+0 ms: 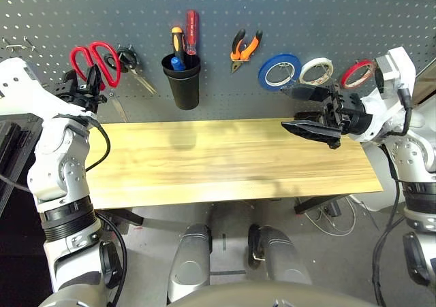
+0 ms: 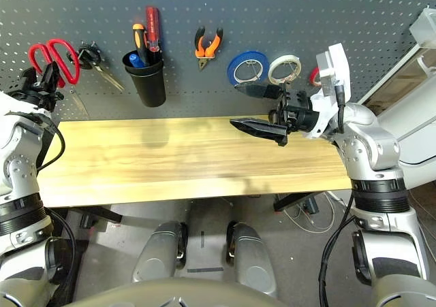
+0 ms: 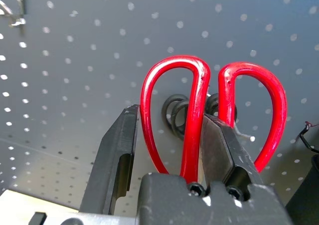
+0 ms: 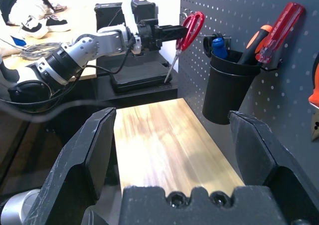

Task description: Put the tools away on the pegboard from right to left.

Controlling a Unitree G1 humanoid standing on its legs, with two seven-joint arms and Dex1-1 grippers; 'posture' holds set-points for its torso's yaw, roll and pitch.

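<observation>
Left wrist view catches it close: the left pincer (image 3: 164, 150) is clamped on one red loop of the red-handled scissors (image 3: 209, 110), right against the pegboard (image 3: 75, 60) beside black-handled scissors (image 1: 129, 65). Head views show the right pincer (image 1: 310, 109) spread wide above the surface (image 1: 225, 160), holding nothing.

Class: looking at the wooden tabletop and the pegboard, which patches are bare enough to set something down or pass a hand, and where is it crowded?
The wooden tabletop is bare end to end; only the right tool, open, hangs over its right end. The pegboard is free above the tape rolls. It is crowded from the red-handled scissors in the left tool, past the black cup holder, to the pliers.
</observation>
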